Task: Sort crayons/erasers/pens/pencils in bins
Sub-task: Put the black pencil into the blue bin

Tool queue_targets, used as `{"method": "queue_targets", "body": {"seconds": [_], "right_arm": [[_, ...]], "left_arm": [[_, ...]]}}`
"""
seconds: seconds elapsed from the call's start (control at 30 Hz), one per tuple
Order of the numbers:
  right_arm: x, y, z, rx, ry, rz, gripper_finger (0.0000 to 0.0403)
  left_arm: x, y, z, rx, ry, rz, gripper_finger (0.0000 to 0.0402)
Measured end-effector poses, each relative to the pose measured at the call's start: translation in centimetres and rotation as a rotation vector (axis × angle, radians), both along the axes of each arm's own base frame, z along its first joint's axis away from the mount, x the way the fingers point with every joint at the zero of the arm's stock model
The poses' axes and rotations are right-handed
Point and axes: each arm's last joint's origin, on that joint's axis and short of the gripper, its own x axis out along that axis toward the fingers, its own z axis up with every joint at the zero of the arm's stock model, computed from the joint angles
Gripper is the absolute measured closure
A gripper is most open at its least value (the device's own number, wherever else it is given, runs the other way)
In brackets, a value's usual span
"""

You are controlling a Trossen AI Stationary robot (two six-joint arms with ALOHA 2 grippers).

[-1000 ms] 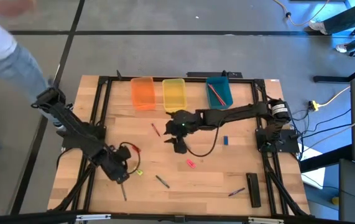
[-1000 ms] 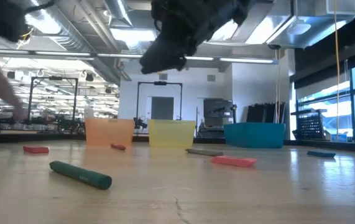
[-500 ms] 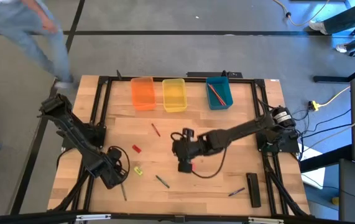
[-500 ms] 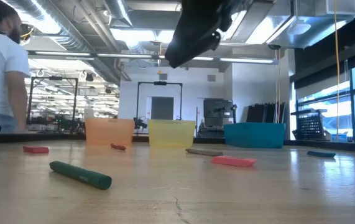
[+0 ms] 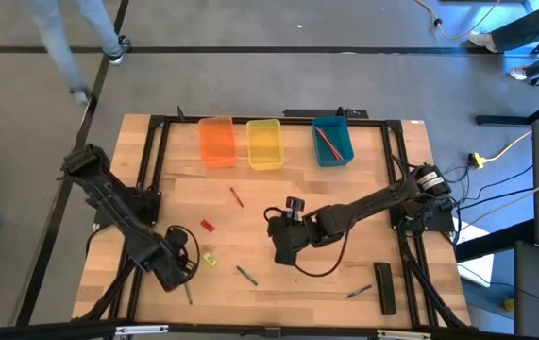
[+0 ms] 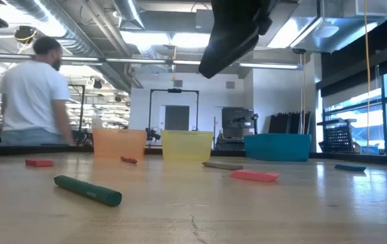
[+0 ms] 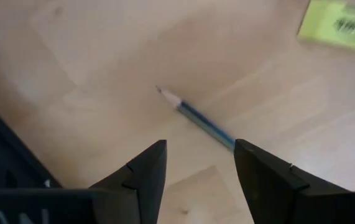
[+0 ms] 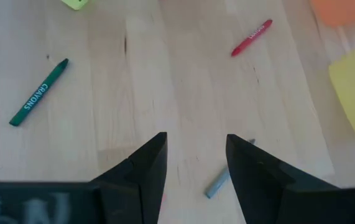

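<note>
My right gripper (image 5: 283,247) hangs open and empty over the middle of the table, above a grey crayon (image 8: 217,182) that lies flat by its fingertips (image 8: 196,140). My left gripper (image 5: 180,272) is open at the near left, low over a blue pencil (image 7: 199,118) lying flat, without touching it. A green crayon (image 5: 246,275), a red crayon (image 5: 236,196), a red eraser (image 5: 207,226) and a yellow eraser (image 5: 210,259) lie on the table. A pink eraser (image 6: 254,175) and a blue eraser (image 6: 350,167) show in the low view. Orange (image 5: 217,142), yellow (image 5: 264,144) and teal (image 5: 332,140) bins stand at the far edge; the teal one holds pencils.
A long black flat bar (image 5: 384,286) and a pen (image 5: 359,292) lie at the near right. A black frame (image 5: 160,132) runs round the tabletop. A person (image 6: 34,95) stands in the room beyond the table's far left.
My right gripper has moved from near the bins toward the table's near edge and a little to the right, still open. My left gripper has drifted slightly toward the near edge. The person behind the table has walked a short way to the right.
</note>
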Motion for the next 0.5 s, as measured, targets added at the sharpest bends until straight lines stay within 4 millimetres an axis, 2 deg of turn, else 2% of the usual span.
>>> {"method": "queue_targets", "body": {"seconds": [0.27, 0.5], "right_arm": [[-0.1, 0.2, 0.0, 0.021, -0.007, -0.034, 0.0236], [-0.3, 0.6, 0.0, 0.021, -0.005, -0.023, 0.0236]], "left_arm": [[0.6, -0.8, -1.7, 0.015, 0.005, 0.006, 0.0212], [1.2, -1.5, -3.3, 0.006, 0.05, -0.041, 0.0226]]}}
